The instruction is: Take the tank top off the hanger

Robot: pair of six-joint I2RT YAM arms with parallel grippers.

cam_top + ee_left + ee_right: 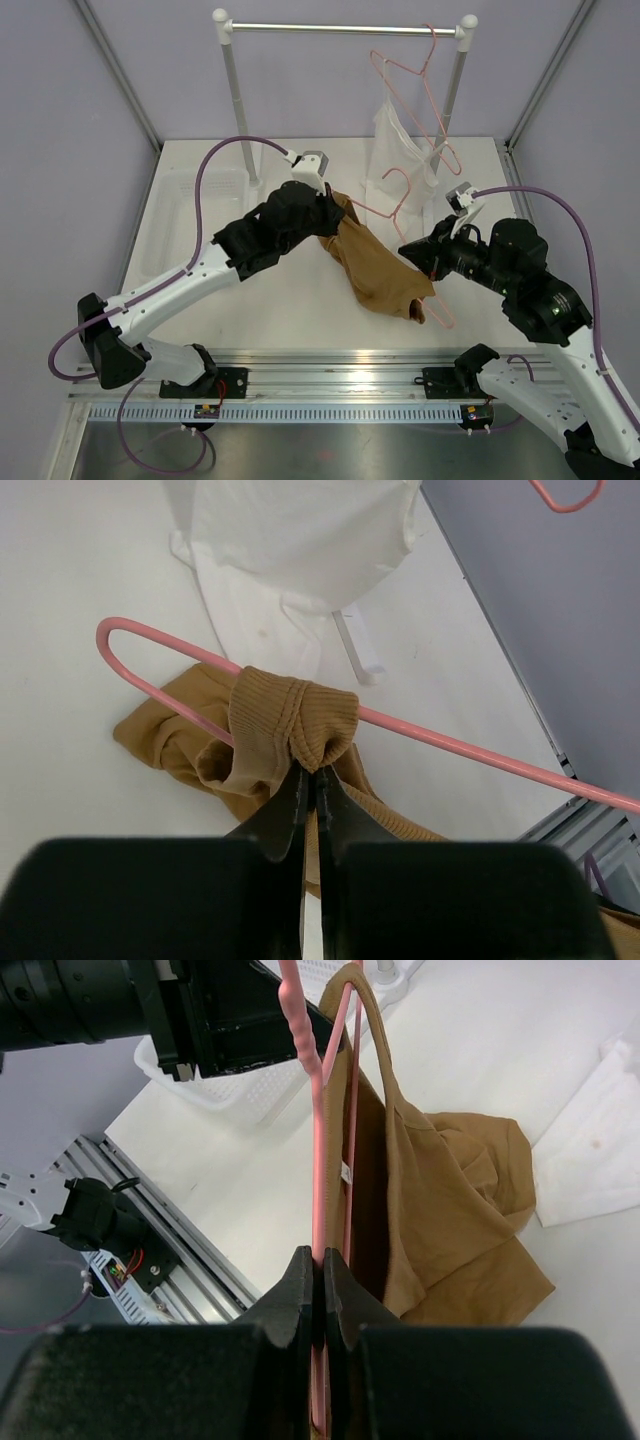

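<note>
Two grippers, both closed: the left gripper [312, 772] pinches a bunched fold of the tank top [290, 720] just where the ribbed caramel fabric wraps over the hanger [450, 742], and the right gripper [320, 1258] has its fingers pressed together on the hanger's thin pink wire. One small white label [346, 1172] shows inside the top's side seam in the right wrist view – any print on it is too small to read. Seen from above, the tank top sits at the centre of the frame, a crumpled tan band running from the left gripper down and right toward the right gripper, its lower part held up above the white table [280, 300]. A narrow strap loops up along the wire in the right wrist view, with the body slumped in soft folds lower right. Toward the upper right of the top view a sheer white garment [400, 140] lies under a metal rail [340, 28] – another pink hanger [410, 70] hooks onto it.
</note>
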